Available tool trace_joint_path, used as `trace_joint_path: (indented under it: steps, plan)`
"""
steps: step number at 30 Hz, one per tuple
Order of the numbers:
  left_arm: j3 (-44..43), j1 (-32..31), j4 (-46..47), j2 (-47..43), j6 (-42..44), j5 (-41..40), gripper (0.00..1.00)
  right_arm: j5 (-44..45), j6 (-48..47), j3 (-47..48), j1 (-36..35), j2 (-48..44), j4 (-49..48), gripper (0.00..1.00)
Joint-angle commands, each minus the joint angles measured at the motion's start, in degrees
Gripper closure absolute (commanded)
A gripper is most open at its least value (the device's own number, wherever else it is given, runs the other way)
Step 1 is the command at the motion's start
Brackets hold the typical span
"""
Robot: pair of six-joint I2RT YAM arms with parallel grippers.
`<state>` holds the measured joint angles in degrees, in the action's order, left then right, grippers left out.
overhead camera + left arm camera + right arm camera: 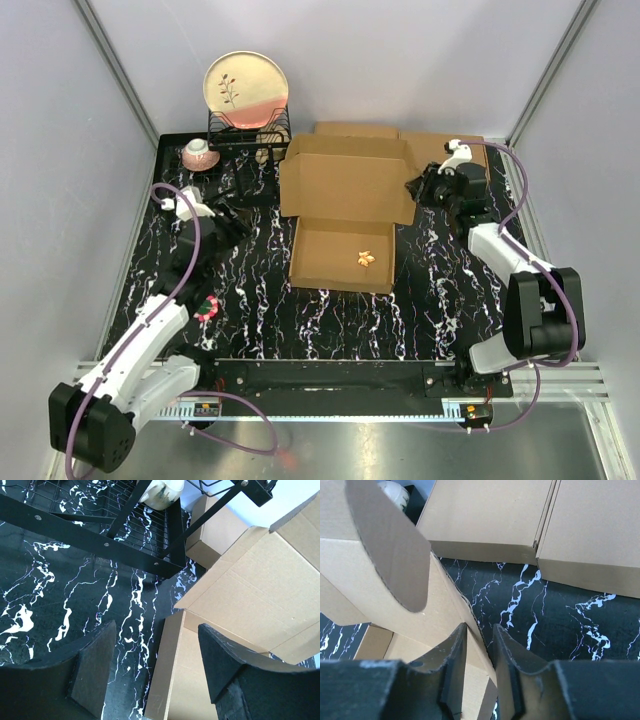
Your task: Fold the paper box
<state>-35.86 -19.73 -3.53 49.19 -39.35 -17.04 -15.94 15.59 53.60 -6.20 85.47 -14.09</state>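
The paper box [335,262] is a shallow brown cardboard tray at the table's middle. Its lid [345,180] stands raised behind it, with a rounded side flap [390,545]. My right gripper [416,188] is at the lid's right edge. In the right wrist view its fingers [479,630] straddle that edge [465,600], drawn close together with a small gap left. My left gripper [236,216] hangs open left of the box. In the left wrist view the tray's left wall [172,665] rises in front of the gap between its open fingers [157,630], untouched.
A small orange piece [366,258] lies inside the tray. Two flat brown boxes [356,129] [447,150] lie behind the lid. A black wire rack [248,132] holding a plate [246,85] stands back left beside a cup [199,153]. A red-green object [208,307] lies front left.
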Motion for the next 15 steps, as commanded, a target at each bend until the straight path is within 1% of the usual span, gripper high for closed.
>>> trace_joint_path:
  steps: [1,3,4,9,11,12,13,15]
  plan:
    - [-3.6,0.91,3.35,2.04,1.82,0.95,0.3,-2.51,-0.57,-2.1,0.22,-2.85,-5.34,0.7]
    - [-4.22,1.79,3.88,3.01,2.17,2.0,0.3,-2.6,-0.31,-3.59,0.13,-4.51,-5.69,0.73]
    - [-4.66,2.23,6.14,4.32,2.35,2.88,0.3,-2.77,-0.13,-4.03,0.22,-5.13,-5.78,0.74]
    - [-6.59,5.74,11.87,10.92,3.58,12.45,0.28,-1.37,0.4,-5.7,-0.92,-9.17,-3.06,0.76]
    - [-7.12,6.97,15.82,14.08,3.93,16.22,0.28,-1.19,-0.04,-6.23,-1.62,-10.06,-1.65,0.8]
    - [-7.21,7.33,17.31,14.96,3.93,16.68,0.28,-0.76,-0.39,-6.49,-1.89,-10.76,-1.21,0.81]
    - [-6.95,7.59,20.81,16.19,4.28,18.25,0.28,-0.58,-0.48,-6.76,-2.06,-11.2,-0.86,0.82]
    - [-6.6,8.21,24.61,17.34,5.16,20.89,0.28,0.04,-0.83,-7.72,-2.85,-12.51,0.02,0.83]
